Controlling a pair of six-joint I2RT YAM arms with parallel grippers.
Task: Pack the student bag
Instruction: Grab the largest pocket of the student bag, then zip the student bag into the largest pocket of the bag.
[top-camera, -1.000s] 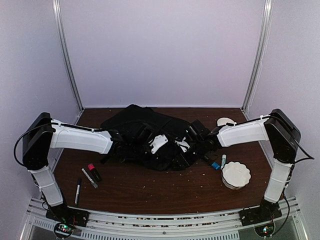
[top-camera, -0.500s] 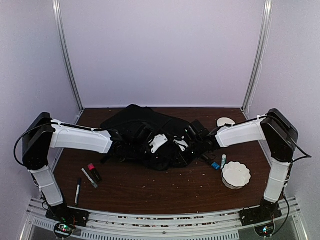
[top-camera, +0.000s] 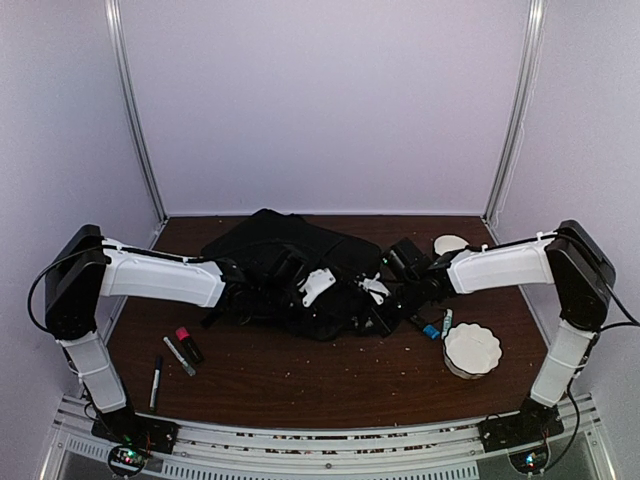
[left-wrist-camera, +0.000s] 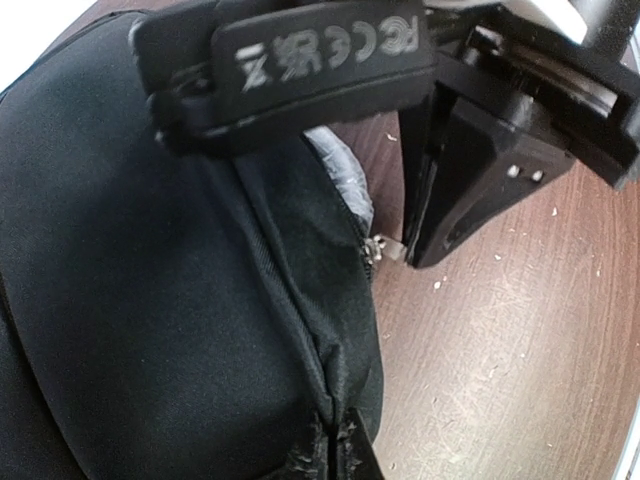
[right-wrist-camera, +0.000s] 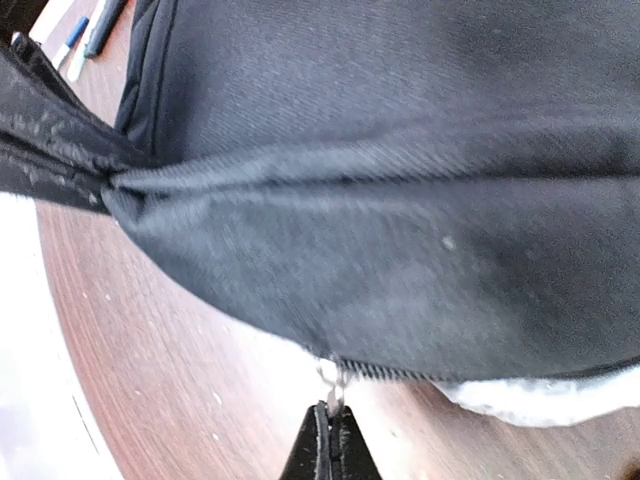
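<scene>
The student bag (top-camera: 285, 268) lies slumped in the middle of the counter (top-camera: 300, 375), towards the back, with my two arms reaching in on either side. My right hand (right-wrist-camera: 330, 420) has its fingers pressed together on the small metal zipper pull (right-wrist-camera: 330, 385) at the bag's lower edge. I take the step in hand to be running the zip open so things can go in.

To do it well, I should draw the pull along the line of the teeth, low and steady, not up or away from the bag. The pinch is only at the very fingertips, so a sideways tug could slip it out. My left hand (top-camera: 322, 286) should hold the fabric taut just behind the slider, so the soft cloth does not bunch and drag after it.

The views divide the work. Only the right wrist view shows the pinch itself. The left wrist view shows the same pull from the other side, just beside the tip of one finger (left-wrist-camera: 440, 190), and the grey handle (left-wrist-camera: 340, 170) tucked under the bag's edge. There my left fingers are pressed together, with the bag's edge between them.

From above, neither grip can be made out. That view alone gives the layout: markers (top-camera: 182, 350) lie near my left arm, and a white bowl (top-camera: 472, 348) sits with a blue-capped marker (top-camera: 446, 322) near my right.
</scene>
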